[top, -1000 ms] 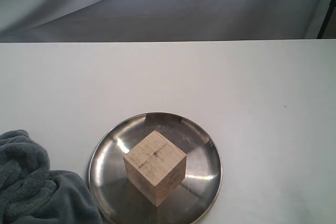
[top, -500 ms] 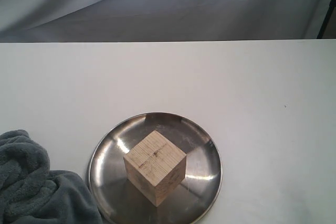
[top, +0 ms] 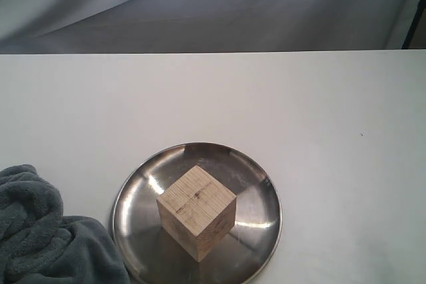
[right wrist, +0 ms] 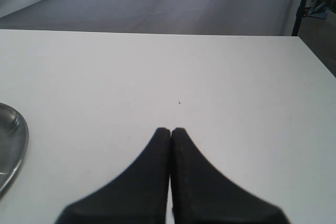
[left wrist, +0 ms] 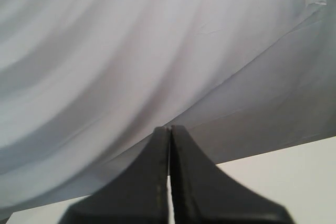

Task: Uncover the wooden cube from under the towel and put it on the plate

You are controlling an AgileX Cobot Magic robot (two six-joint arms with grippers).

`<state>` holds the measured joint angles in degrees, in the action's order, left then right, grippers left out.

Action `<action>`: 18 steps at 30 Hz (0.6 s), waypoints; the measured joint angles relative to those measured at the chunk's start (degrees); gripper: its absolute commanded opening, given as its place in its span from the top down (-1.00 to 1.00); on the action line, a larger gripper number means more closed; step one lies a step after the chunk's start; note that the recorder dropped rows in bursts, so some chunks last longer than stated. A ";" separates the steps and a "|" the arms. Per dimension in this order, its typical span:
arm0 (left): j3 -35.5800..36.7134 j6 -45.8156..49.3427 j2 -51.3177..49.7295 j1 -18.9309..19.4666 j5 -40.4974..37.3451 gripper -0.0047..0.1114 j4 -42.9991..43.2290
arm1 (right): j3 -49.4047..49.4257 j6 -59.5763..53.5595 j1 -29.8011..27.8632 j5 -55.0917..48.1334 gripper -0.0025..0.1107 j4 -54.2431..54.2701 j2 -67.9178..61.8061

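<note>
I see the wooden cube [top: 197,212] standing in the middle of the plate [top: 261,194], one corner turned toward the exterior camera and a small dark mark on its top face. The towel [top: 46,241] lies bunched on the white bench [top: 279,98] just beside the plate's left rim. My left pincer [left wrist: 169,132] is closed on nothing, facing the grey curtain [left wrist: 157,51]. My right pincer [right wrist: 170,132] is closed too, empty, over bare bench.
</note>
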<state>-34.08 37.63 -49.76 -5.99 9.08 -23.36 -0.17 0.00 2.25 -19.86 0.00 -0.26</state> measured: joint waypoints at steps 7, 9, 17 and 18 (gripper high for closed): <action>0.00 0.00 0.00 0.00 0.00 0.88 0.00 | 0.00 0.00 0.00 0.00 0.96 0.00 0.00; 0.00 0.00 0.10 0.00 0.00 0.88 0.00 | 0.00 0.00 0.00 0.00 0.96 0.00 0.00; 0.00 0.00 2.79 0.00 -1.04 0.88 0.00 | 0.00 0.00 0.00 0.00 0.96 0.00 0.00; 0.00 0.00 3.57 0.00 -1.27 0.88 0.00 | 0.00 0.00 0.00 0.00 0.96 0.00 0.00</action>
<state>-34.08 37.63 -46.19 -5.99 7.81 -23.36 -0.17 0.00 2.25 -19.86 0.00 -0.26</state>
